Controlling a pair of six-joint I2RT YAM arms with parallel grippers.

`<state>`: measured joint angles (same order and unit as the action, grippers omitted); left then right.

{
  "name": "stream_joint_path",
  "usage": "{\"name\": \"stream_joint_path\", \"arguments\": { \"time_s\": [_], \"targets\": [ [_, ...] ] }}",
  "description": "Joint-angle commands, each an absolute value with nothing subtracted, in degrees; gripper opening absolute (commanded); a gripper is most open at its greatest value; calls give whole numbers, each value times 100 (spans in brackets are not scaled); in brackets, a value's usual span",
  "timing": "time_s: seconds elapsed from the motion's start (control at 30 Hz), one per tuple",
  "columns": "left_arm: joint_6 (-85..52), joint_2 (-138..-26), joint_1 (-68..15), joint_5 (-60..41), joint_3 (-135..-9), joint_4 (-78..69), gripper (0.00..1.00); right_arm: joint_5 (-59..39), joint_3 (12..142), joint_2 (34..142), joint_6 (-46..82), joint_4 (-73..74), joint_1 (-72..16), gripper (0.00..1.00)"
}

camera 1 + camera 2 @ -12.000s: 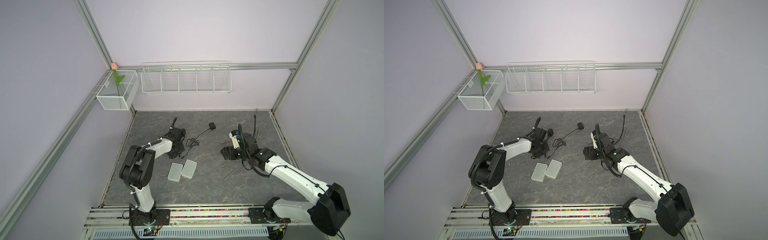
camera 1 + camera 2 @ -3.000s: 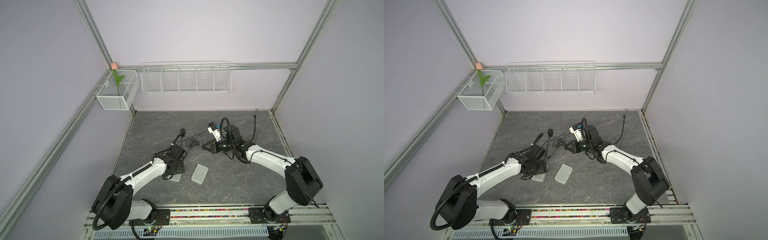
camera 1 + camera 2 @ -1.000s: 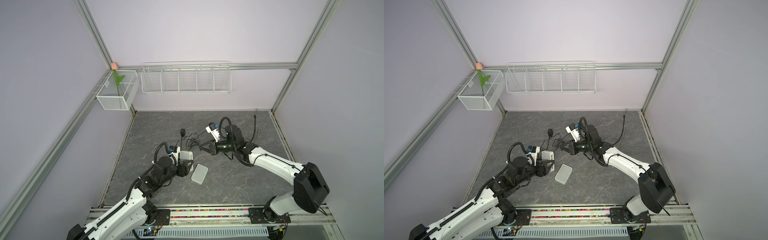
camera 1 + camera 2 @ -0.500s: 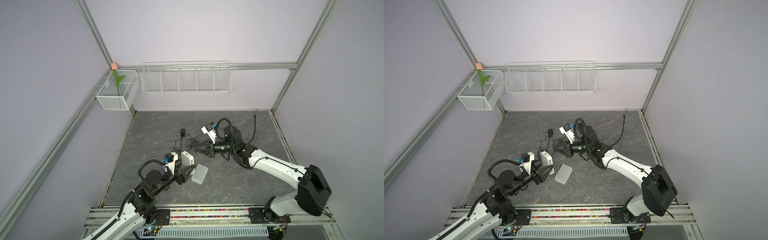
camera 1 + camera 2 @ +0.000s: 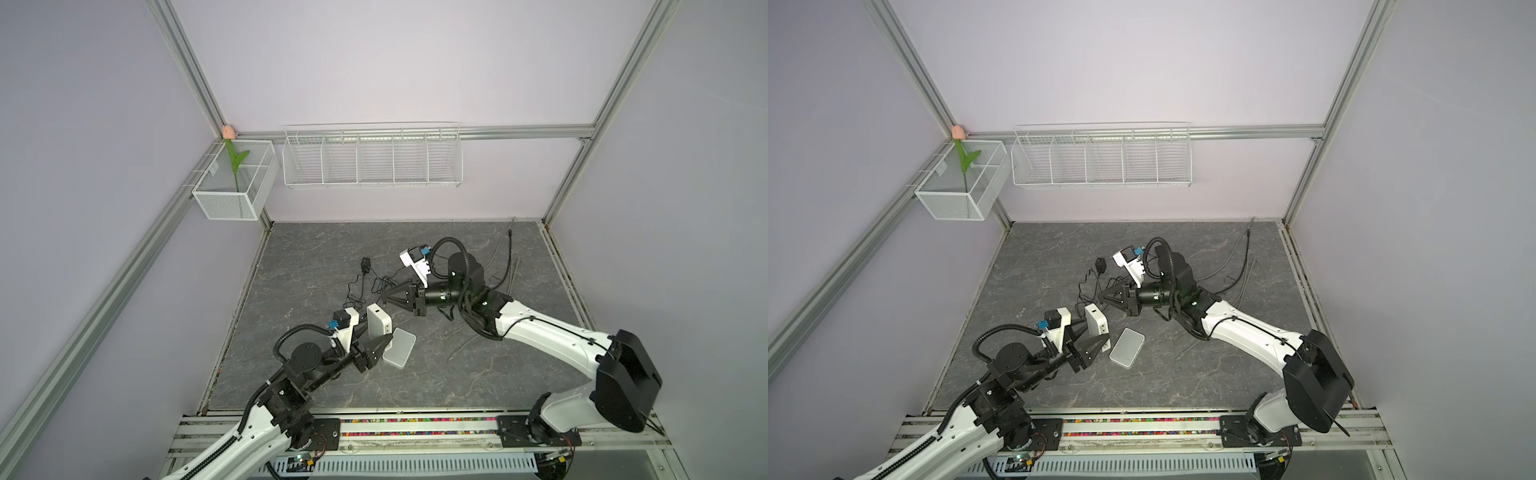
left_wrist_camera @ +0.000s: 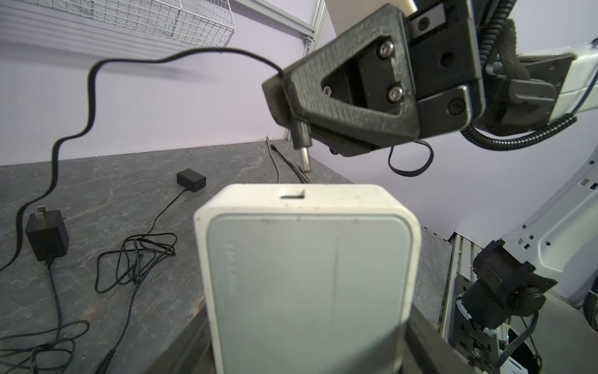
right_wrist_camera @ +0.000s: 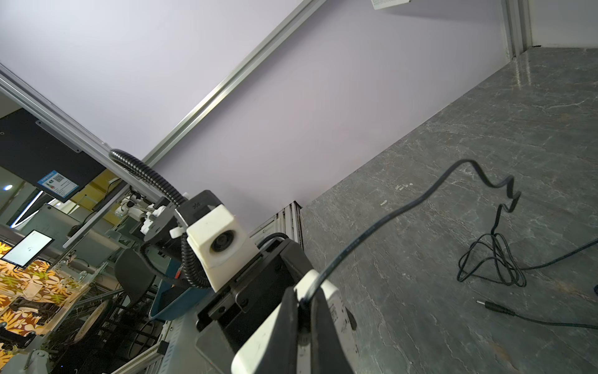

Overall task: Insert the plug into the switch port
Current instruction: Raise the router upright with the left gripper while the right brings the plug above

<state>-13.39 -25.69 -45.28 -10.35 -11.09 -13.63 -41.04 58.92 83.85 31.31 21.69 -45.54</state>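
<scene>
Your left arm (image 5: 253,440) and right arm (image 5: 548,338) look alike: smooth white link shells between black joint housings, each on a black base plate (image 5: 513,424). A white camera block (image 5: 415,264) with a small blue connector sits on each wrist, fed by ribbed black conduit (image 5: 446,240). On your right gripper (image 6: 283,107), the black triangular finger frame is textured and hollow, fixed by two silver screws (image 6: 384,49).

Robotics lab test cell. Enclosed by aluminium frame rails (image 5: 519,131) and plain lilac panels (image 5: 374,62); wire rack (image 5: 372,166) wall-mounted beyond the right gripper (image 5: 384,296); slotted mounting rail (image 5: 415,426) behind it; monitor (image 7: 27,247) outside the enclosure.
</scene>
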Motion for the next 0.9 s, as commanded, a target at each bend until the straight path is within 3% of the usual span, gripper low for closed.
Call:
{"name": "stream_joint_path", "arguments": {
  "time_s": [0.0,0.57,0.87],
  "targets": [
    [-1034,-2499,-4577,-907,-869,-1773,0,-4297,5828,8359,3440,2727,-4630,7],
    [231,-1939,-4614,445,-431,-2187,0,-4050,6101,8144,3036,2223,-4844,7],
    [554,-1919,-4641,628,-492,-2057,0,-3635,6441,8225,2603,1619,-5042,7]
  ]
}}
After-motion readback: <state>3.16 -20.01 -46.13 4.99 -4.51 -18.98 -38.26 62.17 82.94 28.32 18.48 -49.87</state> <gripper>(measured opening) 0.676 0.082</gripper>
